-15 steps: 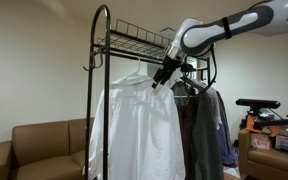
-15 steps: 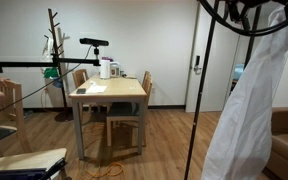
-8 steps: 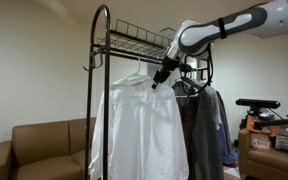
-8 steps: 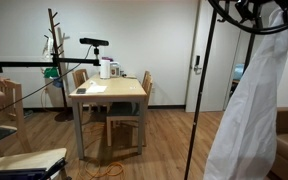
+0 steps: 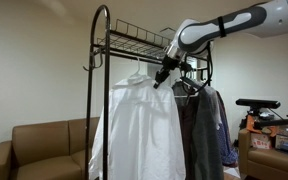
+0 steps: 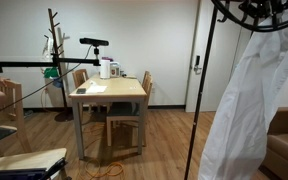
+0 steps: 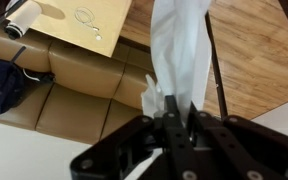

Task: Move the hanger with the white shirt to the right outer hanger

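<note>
The white shirt (image 5: 139,130) hangs wide from the black rack (image 5: 97,40), on a thin pale hanger (image 5: 137,72) that shows only at the collar. My gripper (image 5: 161,80) sits at the collar just under the rail and is shut on the shirt's shoulder. In the wrist view the black fingers (image 7: 170,122) stand pressed together, with the shirt (image 7: 179,55) hanging beyond them. The left outer hanger (image 5: 86,65), a small black hook, juts from the arched end post, away from the gripper. The shirt (image 6: 249,110) also shows beside the rack post (image 6: 206,90).
Dark grey garments (image 5: 206,130) hang close beside the shirt on the same rail. A brown sofa (image 5: 44,145) stands below the rack. Boxes and gear (image 5: 269,125) sit beyond the garments. A wooden table (image 6: 109,92) with chairs and a coat stand (image 6: 54,45) stand across the room.
The jaws have gone from open to shut at the shirt's shoulder. The shirt's lower part has swung outward a little in an exterior view. The arm has hardly moved.
</note>
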Controlling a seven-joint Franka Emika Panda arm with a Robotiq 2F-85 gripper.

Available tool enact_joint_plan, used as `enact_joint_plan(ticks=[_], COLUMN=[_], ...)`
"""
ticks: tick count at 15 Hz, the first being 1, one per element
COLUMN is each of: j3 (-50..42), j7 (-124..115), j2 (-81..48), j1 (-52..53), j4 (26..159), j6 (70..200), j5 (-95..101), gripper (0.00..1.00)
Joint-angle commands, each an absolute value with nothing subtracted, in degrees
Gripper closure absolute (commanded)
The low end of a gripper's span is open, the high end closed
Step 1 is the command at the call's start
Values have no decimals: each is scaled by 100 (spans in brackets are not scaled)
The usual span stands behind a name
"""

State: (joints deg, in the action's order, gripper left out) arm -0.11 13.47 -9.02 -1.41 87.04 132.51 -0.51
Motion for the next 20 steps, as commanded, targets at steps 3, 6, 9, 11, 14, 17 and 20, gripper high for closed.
enact_joint_plan(ticks=[3,6,9,11,14,17,20], j3=[82,115,92,63,43,27,23], j7=[1372,1214,971,735,545,366,181], j2=[-1011,-1019,-1048,-1057,-939,-720,-476], j1=[-128,-103,-78,-56,-5,-26,-2], j4=[8470,8528,8572,8627,8902,9362,9869], j6=[13626,14153,14649,14983,15350,15692,16116], j5=[-215,-236,-141,-81,43,5,40], gripper=[88,89,90,89,90,90,90])
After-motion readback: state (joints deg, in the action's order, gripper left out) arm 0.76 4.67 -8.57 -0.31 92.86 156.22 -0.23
